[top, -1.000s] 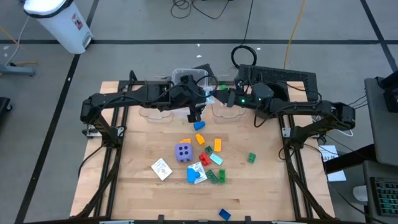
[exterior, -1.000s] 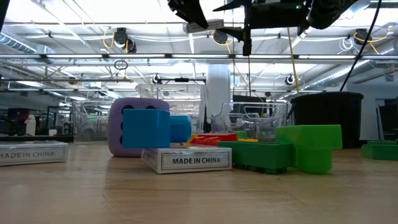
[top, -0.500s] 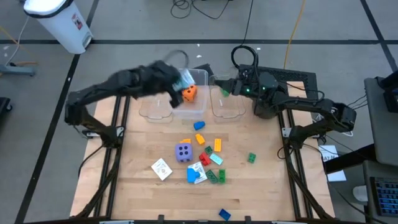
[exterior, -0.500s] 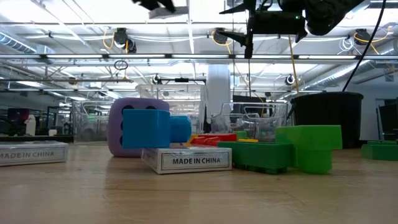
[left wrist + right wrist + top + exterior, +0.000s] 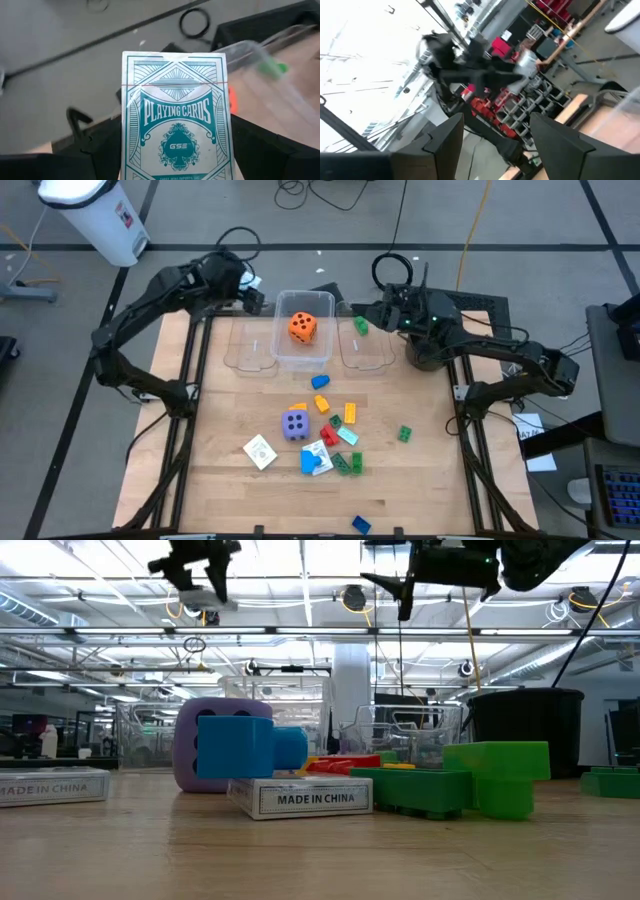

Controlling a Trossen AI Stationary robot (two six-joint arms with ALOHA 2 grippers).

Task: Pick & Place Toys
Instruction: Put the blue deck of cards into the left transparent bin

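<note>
My left gripper (image 5: pixel 247 288) hangs high over the table's far edge, left of the middle bin, shut on a teal-and-white pack of playing cards (image 5: pixel 174 120). An orange die (image 5: pixel 303 328) lies in the middle clear bin (image 5: pixel 322 356). A green brick (image 5: pixel 360 326) lies in the right bin (image 5: pixel 365 360). My right gripper (image 5: pixel 374 314) stands open just beyond that bin, nothing between its fingers (image 5: pixel 445 140). On the table lie a purple die (image 5: pixel 295 424), several coloured bricks (image 5: pixel 349 413) and two card packs (image 5: pixel 260 451). My left gripper pinches the card pack between its two fingers (image 5: pixel 100 150), one on each long edge (image 5: pixel 125 150), at the pack's lower end. The pack's printed face is turned toward the wrist camera and its length runs along the fingers. It is lifted clear of the table and bins.
A third clear bin (image 5: pixel 250 352) stands left of the middle one. A black pot (image 5: pixel 525 730) stands at the far right. A lone green brick (image 5: pixel 404 434) lies to the right and a blue brick (image 5: pixel 361 525) by the near edge. Bare wood lies left and right of the pile.
My left gripper has swung fast from over the middle bin toward the table's far left corner, rising and rolling, with the card pack still in it. The orange die now shows in the middle bin. My right gripper has drawn back a little toward the far edge.
</note>
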